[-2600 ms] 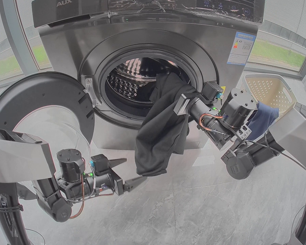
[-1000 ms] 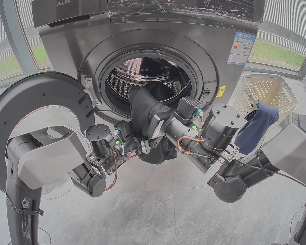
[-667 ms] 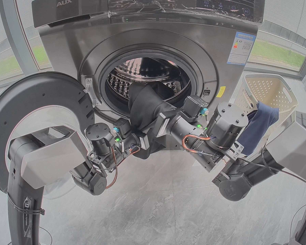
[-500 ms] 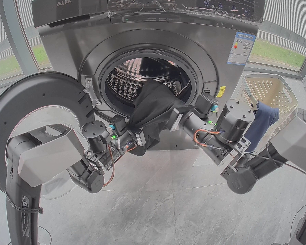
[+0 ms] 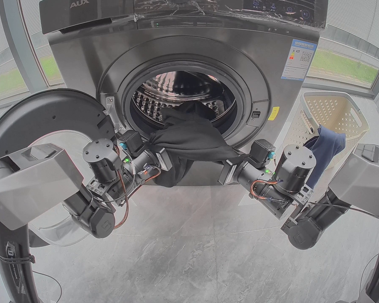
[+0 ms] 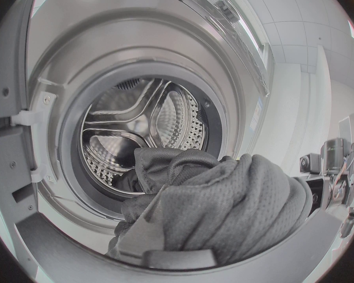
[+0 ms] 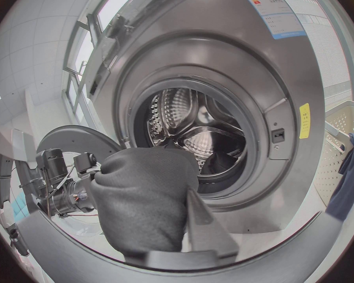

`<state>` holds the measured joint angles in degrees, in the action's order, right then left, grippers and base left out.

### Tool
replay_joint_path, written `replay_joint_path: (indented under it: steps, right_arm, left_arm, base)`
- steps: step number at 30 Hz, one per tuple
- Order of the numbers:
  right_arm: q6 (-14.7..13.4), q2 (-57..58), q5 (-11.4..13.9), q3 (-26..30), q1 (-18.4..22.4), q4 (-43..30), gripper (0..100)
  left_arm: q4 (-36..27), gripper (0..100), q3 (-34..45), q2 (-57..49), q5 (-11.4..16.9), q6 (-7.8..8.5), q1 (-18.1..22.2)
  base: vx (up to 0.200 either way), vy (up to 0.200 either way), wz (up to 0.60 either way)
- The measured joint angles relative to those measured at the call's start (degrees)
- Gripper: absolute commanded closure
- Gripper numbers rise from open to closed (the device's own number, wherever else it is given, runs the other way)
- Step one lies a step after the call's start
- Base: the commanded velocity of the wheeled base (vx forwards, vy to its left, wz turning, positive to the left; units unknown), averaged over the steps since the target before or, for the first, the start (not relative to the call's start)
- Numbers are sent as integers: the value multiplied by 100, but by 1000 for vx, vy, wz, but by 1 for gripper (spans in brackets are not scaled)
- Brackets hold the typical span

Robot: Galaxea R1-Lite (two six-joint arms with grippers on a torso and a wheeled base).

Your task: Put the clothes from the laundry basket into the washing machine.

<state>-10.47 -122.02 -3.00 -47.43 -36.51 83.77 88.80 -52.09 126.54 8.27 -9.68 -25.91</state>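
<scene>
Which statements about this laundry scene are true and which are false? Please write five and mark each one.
1. The round dark door of the grey front-loading washing machine stands open. True.
2. The black mesh garment lies wholly inside the shiny steel drum. False: part of it hangs outside the opening, stretched between the two grippers.
3. The left gripper and the right gripper both grip the black mesh garment. True.
4. The beige perforated plastic laundry basket is empty. False: a navy blue garment hangs over its rim.
5. The laundry basket stands on the robot's left. False: it stands to the right of the washing machine.
</scene>
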Motion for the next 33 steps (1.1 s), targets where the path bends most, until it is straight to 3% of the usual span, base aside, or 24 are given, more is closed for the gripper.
replay_joint_path:
  steps: [5,10,18,23,28,33]
  right_arm:
    - [22,193,89,184,-158,23,0]
    - [119,518,194,741,-334,-16,0]
    - [512,1069,630,2337,-561,-45,0]
    - [640,1404,768,3335,-596,-18,0]
    - [692,1607,819,3711,-257,9,0]
    - [717,1708,872,3867,283,33,0]
  left_arm:
    - [5,100,330,-333,5,-44,16]
    - [5,100,689,-661,11,-46,20]
    - [5,100,1089,-1014,7,-46,69]
    - [18,100,1378,-1202,44,-30,144]
    - [18,100,1692,-1358,88,11,185]
    - [13,100,2089,-1502,112,232,204]
  base:
    - [0,0,0]
    - [0,0,0]
    - [0,0,0]
    - [0,0,0]
    - [0,0,0]
    - [0,0,0]
